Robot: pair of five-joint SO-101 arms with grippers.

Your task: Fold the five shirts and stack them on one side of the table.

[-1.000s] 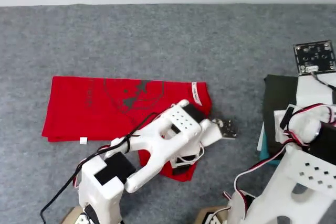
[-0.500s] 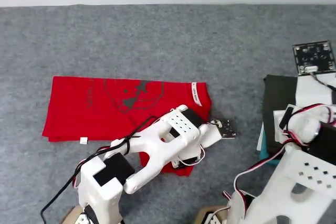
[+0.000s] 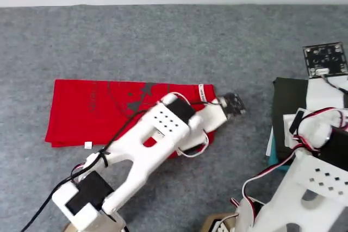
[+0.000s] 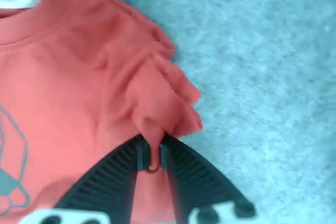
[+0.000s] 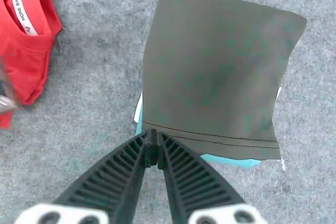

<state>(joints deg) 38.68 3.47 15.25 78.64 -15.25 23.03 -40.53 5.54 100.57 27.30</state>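
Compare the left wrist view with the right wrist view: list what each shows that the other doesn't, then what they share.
Left wrist view's own: the left hand shut on a bunched fold at the red shirt's edge. Right wrist view's own: the right hand, shut and empty, by an edge of a folded dark shirt lying on a teal shirt. Shared: the red shirt with its white label, and the grey table.

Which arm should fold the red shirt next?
Left. The left pincer is shut on a bunched edge of the red shirt. The right pincer is shut on nothing, hanging by the dark folded shirt, away from the red one.
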